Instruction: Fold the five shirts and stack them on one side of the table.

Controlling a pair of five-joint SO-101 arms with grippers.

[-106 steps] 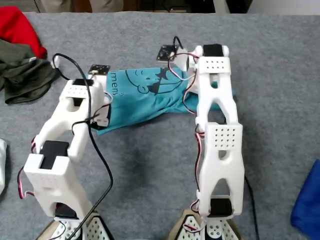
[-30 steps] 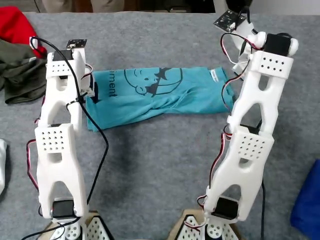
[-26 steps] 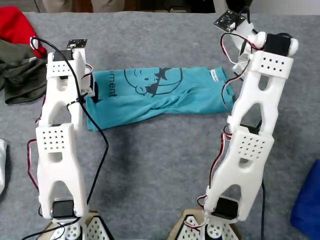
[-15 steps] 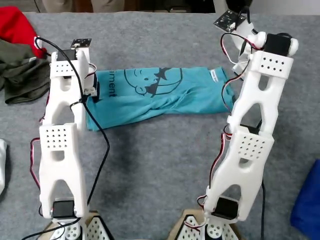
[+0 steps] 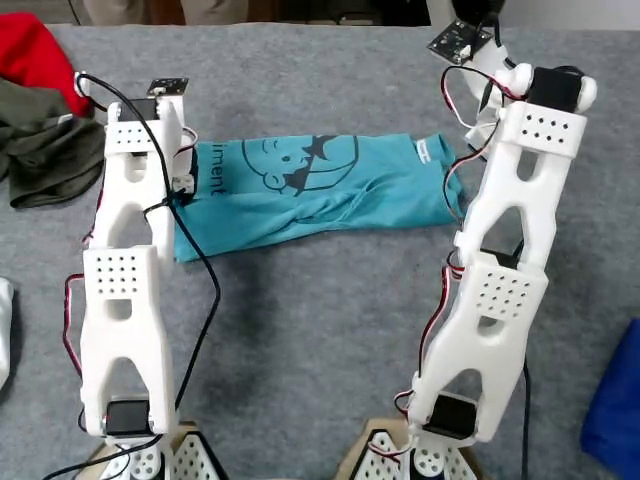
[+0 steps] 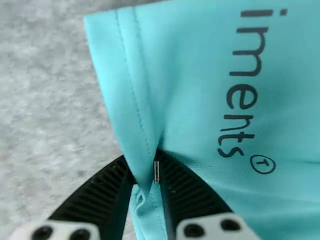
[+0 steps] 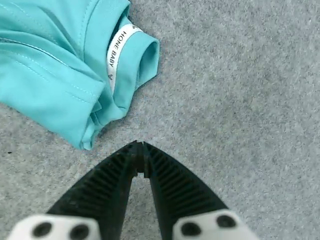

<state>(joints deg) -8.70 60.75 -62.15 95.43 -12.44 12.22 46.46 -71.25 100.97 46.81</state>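
Teal shirt [image 5: 320,195]: one line of dark lowercase lettering [image 6: 245,85] is printed on the chest cloth, running alongside the hem. Left wrist view catches its last few letters, sharp and legible, closed by a small circled mark [image 6: 261,163]. In the high view the same line sits at the shirt's hem end, beside a dark line drawing [image 5: 300,165]; no letters can be told in the drawing. White neck label [image 7: 119,52] is sewn inside the collar. Right wrist view shows two short words on it in dark capitals, with a tiny emblem after them. From the high view that label is a small white tab, its print too small to make out.
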